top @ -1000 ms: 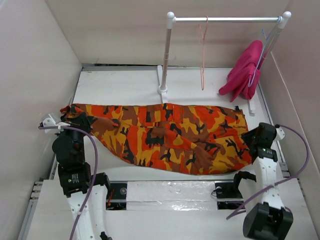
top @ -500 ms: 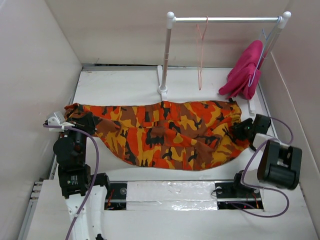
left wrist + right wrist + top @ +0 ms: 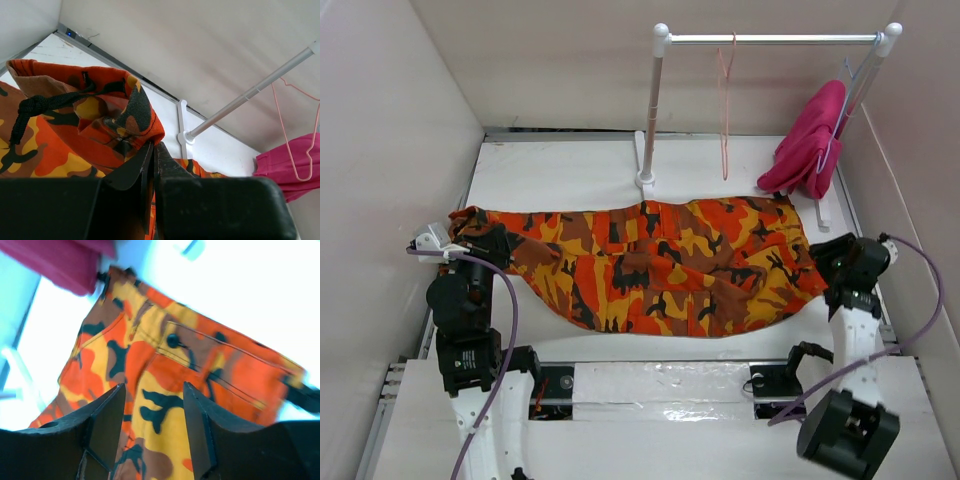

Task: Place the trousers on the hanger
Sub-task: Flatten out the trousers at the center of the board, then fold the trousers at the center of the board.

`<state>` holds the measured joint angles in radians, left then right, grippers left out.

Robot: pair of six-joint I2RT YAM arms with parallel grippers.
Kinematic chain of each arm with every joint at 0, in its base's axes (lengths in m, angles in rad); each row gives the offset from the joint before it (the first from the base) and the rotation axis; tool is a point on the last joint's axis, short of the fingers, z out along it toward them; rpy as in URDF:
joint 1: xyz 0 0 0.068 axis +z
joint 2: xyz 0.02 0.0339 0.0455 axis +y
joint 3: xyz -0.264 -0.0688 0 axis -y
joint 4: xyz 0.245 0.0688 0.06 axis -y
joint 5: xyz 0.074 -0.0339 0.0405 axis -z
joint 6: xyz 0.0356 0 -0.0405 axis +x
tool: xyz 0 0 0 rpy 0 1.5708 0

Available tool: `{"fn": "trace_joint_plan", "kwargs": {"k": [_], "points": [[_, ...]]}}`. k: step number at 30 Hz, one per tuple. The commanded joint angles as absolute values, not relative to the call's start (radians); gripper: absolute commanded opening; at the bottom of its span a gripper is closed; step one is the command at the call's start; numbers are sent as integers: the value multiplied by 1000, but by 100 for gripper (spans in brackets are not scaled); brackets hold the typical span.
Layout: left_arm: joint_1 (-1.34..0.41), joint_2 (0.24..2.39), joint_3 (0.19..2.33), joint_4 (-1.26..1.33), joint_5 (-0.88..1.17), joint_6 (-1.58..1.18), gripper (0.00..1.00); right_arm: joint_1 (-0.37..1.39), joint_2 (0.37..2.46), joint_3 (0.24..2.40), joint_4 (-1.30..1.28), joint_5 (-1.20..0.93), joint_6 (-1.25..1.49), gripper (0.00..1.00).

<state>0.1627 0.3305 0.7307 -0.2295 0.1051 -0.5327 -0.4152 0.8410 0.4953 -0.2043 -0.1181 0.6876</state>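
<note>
On the table, trousers, left end effector pinching their edge, right end effector spread, close-up blurred.

Left gripper pinched tight on the trousers, right gripper half open — both arms reaching forward

The top external camera is looking down from high at the near edge, covering the whole surface. The left wrist camera is facing upward past the left tool toward the rail. The right wrist camera is looking closely past the right tool. All are sharing the trousers.
</note>
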Motion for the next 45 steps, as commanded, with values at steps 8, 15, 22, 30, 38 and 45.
{"fn": "trace_joint_plan", "kwargs": {"k": [8,15,22,30,38,45], "points": [[138,344,787,-221,9,-520,0,-433,629,383,-537,57,790,55],[129,342,811,-242,-71,-514,0,-433,874,433,-563,159,920,55],[129,367,819,-242,-51,-508,0,-400,994,443,-508,224,954,40],[129,382,822,-238,-61,-506,0,-356,842,652,-684,411,876,0],[129,399,831,-229,-74,-515,0,-356,658,899,-908,523,739,0],[129,440,894,-264,-233,-523,0,-356,523,1083,-1018,561,614,0]]}}
